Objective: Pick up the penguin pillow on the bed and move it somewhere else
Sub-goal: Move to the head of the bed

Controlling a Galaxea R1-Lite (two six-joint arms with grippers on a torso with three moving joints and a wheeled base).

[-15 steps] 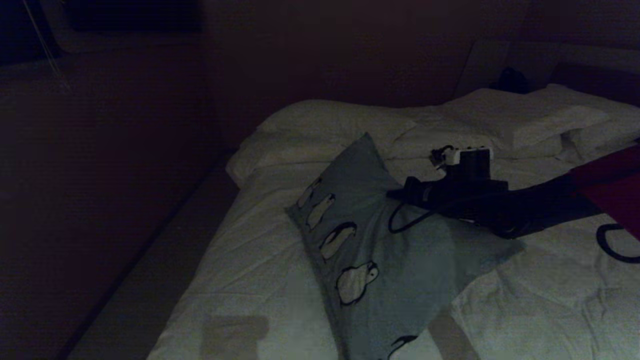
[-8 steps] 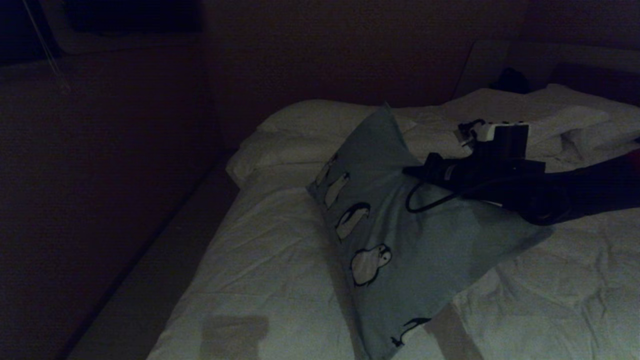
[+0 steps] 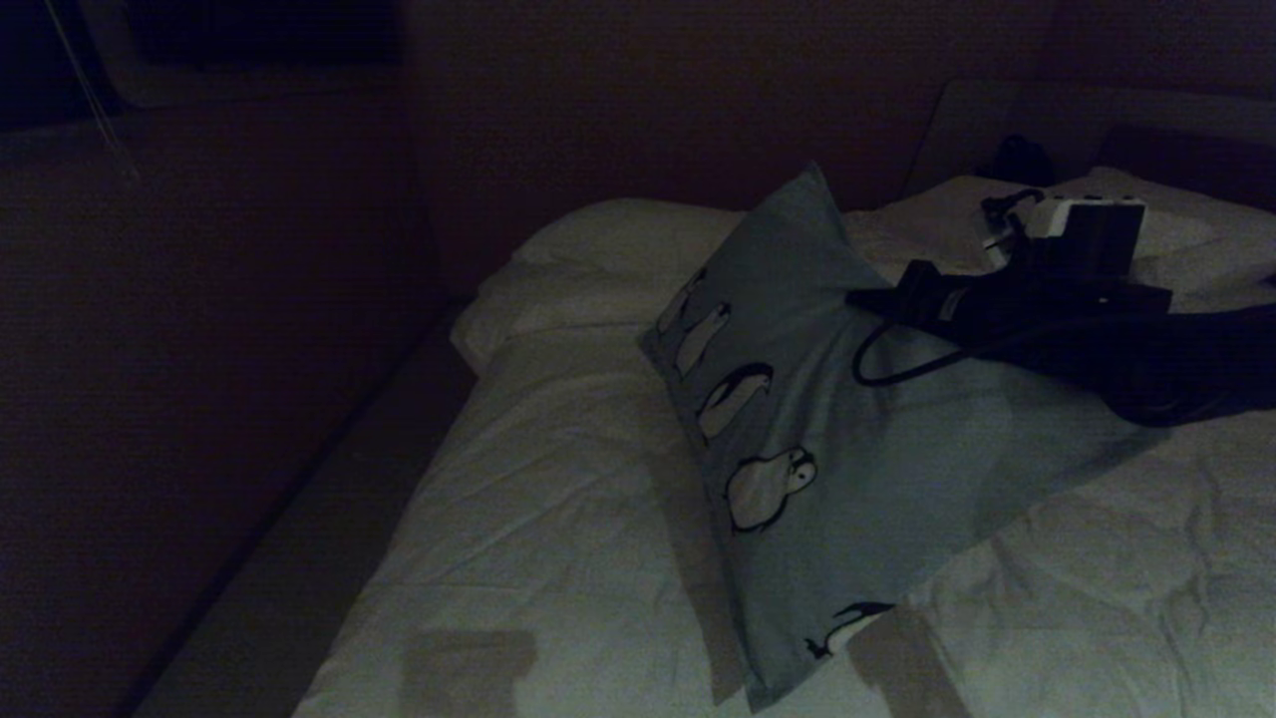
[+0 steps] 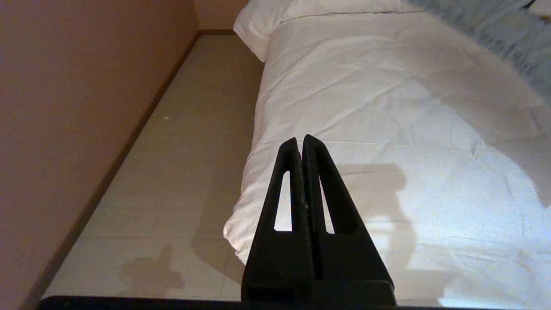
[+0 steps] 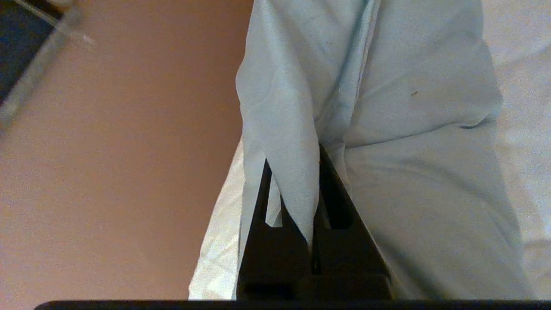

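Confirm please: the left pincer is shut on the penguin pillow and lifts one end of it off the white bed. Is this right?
Not quite: it is the right pincer, not the left, that is shut on the penguin pillow, one end raised off the white bed. The right wrist view shows fabric pinched there; the left pincer is shut on nothing beside the bed.

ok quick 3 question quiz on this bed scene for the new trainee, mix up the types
1. True or false: the right gripper is shut on the penguin pillow.
2. Where is the left gripper? A) clamped on a white pillow B) shut and empty, beside the bed's edge C) open above the penguin pillow
3. Fill in: the penguin pillow's lifted corner points toward the ____ wall.

Key: 1 true; 2 B; 3 back
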